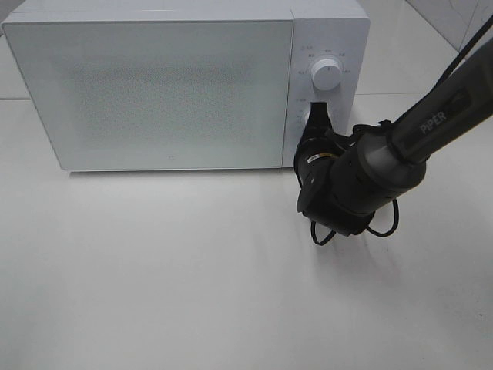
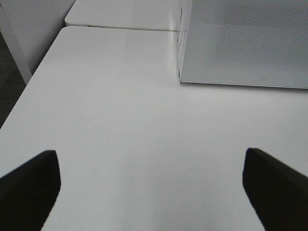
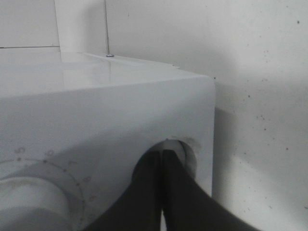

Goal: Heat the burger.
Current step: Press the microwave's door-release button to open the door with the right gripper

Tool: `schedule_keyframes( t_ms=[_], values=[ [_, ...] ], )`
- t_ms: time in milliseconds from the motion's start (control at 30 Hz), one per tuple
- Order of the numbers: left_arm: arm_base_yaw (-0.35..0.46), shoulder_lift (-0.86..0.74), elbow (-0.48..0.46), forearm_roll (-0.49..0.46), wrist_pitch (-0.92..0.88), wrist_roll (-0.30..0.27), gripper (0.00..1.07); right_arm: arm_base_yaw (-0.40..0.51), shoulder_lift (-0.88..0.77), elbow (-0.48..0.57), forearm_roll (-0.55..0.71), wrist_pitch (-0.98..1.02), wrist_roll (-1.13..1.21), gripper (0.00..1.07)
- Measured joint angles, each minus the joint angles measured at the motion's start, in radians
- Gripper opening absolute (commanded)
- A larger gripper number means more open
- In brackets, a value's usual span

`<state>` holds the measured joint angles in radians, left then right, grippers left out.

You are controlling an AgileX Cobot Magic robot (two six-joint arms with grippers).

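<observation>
My right claw (image 1: 317,117), pinched shut, meets the lower control (image 3: 186,149) on the microwave (image 1: 154,85), probably to open the door; my left claw (image 2: 151,190) idles wide above the bench (image 2: 120,110).

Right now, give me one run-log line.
microwave door: closed | right jaws: shut, tip at control below dial | left jaws: open over table | burger: not in view
</observation>
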<state>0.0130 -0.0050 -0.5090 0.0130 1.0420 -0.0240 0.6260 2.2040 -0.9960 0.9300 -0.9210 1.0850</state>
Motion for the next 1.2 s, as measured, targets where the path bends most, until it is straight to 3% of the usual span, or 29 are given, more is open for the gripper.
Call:
schedule_keyframes(
  t_ms=[900,1200],
  values=[
    [0.0,0.0,0.0,0.0,0.0,0.0,0.98,-0.007,0.026,-0.042,0.052,0.038,-0.019,0.0],
    [0.0,0.0,0.0,0.0,0.0,0.0,0.98,-0.02,0.003,-0.02,0.007,0.073,-0.02,0.0]
  ],
)
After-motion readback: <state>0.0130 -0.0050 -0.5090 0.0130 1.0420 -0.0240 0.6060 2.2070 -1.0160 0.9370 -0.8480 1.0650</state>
